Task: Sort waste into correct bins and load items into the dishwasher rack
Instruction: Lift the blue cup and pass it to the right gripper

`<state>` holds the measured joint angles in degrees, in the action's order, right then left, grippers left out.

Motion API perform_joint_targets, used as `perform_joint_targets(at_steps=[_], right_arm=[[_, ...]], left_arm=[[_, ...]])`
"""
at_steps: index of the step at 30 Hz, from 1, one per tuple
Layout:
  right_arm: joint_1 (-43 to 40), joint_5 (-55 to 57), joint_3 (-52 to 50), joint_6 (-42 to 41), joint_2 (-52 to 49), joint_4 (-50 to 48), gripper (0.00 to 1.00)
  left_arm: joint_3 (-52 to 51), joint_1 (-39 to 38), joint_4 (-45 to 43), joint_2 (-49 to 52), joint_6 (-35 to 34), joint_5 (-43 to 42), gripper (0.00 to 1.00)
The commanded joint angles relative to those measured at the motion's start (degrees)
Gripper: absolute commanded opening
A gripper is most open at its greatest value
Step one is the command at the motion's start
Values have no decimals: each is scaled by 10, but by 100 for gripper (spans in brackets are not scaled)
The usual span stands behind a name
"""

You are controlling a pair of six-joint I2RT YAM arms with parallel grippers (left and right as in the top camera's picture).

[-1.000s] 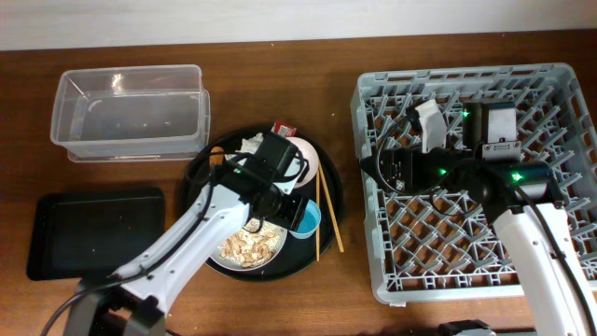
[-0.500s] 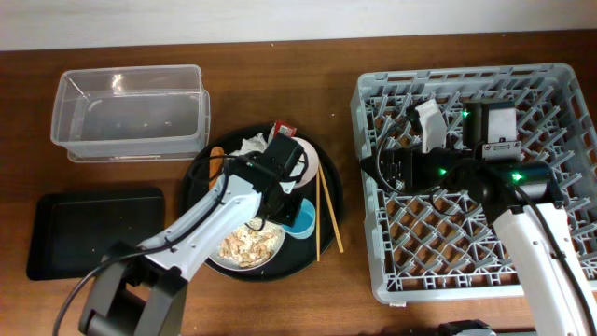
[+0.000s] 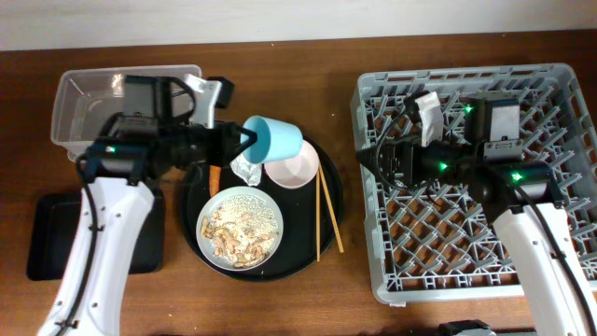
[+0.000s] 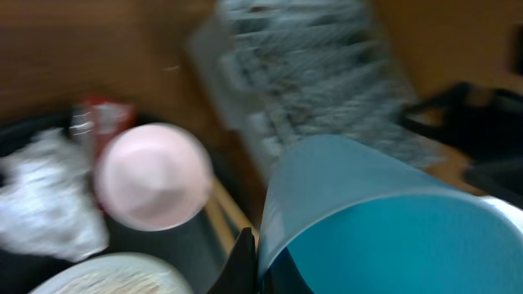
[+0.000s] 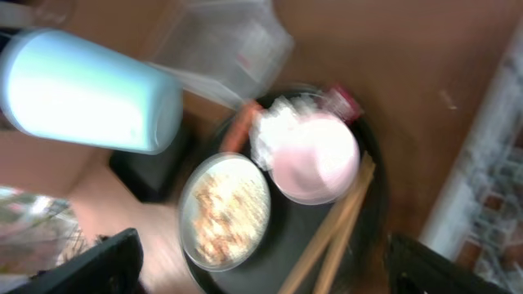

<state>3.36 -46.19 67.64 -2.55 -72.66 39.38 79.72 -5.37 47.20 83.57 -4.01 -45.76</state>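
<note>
While the left gripper (image 3: 248, 140) is clamped on the cup (image 3: 277, 140), the cup hangs on its side in the air over the far rim of the round tray (image 3: 333, 201). Its mouth is turned back toward the gripper (the left wrist view is too blurred to show the exact hold).

The round tray sits mid-counter. On it:

- The bowl (image 3: 291, 168) stands upright just below the cup, toward the tray's far side.
- The napkin (image 3: 245, 168) lies crumpled against the bowl's left side.
- The sausage (image 3: 215, 177) lies just left of the napkin, near the tray's left rim.
- The wrapper (image 4: 98, 118) lies beyond the bowl at the far rim; in the overhead view the cup covers it.
- The plate (image 3: 278, 224) fills the tray's near half, with the leftovers (image 3: 238, 238) piled on it.
- The chopsticks (image 3: 323, 210) lie along the tray's right side, just beside the bowl and plate.

The tub (image 3: 84, 107) stands at the counter's far left corner, partly under the left arm. The black tray (image 3: 47, 238) lies toward the near left corner.

The rack (image 3: 466, 261) takes up the counter's right side. The right gripper (image 3: 371, 159) hovers over its left edge, pointing toward the round tray. Its jaws are spread wide and hold nothing.
</note>
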Motion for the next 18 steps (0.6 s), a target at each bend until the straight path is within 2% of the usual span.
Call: perform_joint_targets(at_steps=[1,6,11,18], right_arm=[[6,-167,11,1,2,-68,90],[61,-186,11,-14,2,-141,90],[116,-186,11,-14,2,-208,90],[186,-162,11,-14,-2,-253,88]], left_arm=[[2,24,-5,13,24,-234,0],[2,24,-14,14,24,-316,0],[2,24,-13,14,23,-331,0],[2,24,-13,14,23,-338,0]])
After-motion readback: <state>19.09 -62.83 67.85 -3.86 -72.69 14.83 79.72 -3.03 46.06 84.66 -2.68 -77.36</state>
